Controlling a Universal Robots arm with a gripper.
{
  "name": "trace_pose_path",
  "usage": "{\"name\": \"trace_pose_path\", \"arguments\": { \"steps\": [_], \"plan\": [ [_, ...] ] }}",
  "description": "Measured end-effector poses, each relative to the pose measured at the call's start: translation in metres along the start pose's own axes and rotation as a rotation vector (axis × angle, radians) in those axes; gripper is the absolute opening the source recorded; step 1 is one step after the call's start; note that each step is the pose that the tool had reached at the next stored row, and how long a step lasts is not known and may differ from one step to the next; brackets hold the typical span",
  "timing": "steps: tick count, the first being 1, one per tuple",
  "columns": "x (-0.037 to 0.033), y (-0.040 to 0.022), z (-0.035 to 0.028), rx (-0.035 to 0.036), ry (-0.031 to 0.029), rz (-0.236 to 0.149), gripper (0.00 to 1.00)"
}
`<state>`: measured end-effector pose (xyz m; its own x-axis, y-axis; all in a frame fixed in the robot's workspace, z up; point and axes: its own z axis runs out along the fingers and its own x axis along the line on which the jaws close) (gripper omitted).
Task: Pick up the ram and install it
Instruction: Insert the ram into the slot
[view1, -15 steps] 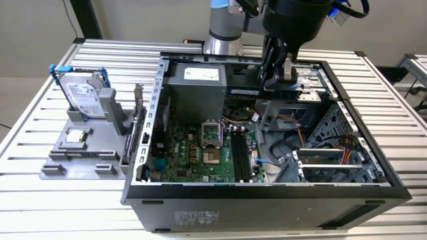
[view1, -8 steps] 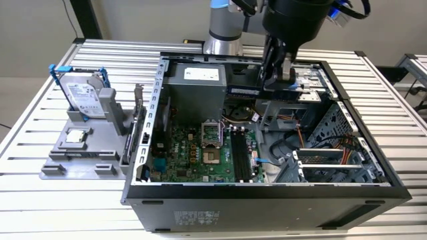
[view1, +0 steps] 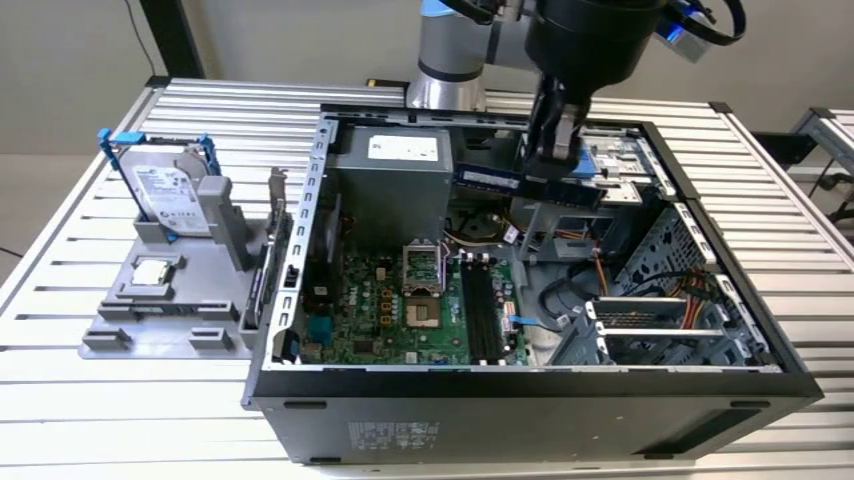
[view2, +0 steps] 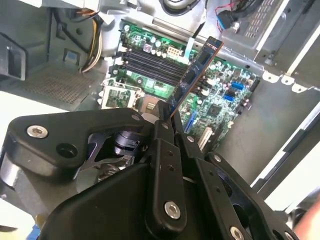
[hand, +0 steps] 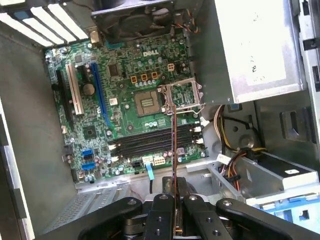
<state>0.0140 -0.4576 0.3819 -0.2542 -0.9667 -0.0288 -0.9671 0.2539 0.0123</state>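
Observation:
The ram (view1: 483, 180) is a long, thin, dark board stick, and my gripper (view1: 541, 175) is shut on it near its middle above the back of the open computer case (view1: 534, 385). In the second wrist view the ram (view2: 197, 70) sticks out from my gripper (view2: 167, 117) over the green motherboard. The first wrist view shows the ram (hand: 173, 150) edge-on as a thin line rising from my gripper (hand: 175, 200), hanging over the black memory slots (hand: 155, 142). These slots (view1: 481, 310) lie well below and nearer the case front in the exterior view.
A silver hard drive (view1: 167, 195) in a blue-trimmed frame stands on a grey holder at the exterior view's left, with a small square processor chip (view1: 154, 270) in front of it. Inside the case are the power supply (view1: 394, 180), the open processor socket (view1: 420, 285), cables and a drive cage (view1: 654, 330).

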Motion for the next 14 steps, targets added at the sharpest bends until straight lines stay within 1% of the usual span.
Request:
{"name": "trace_pose_path", "arguments": {
  "steps": [14],
  "plan": [
    [0.0000,0.0000,0.0001,0.0069,-0.0031,0.239,0.00]
  ]
}}
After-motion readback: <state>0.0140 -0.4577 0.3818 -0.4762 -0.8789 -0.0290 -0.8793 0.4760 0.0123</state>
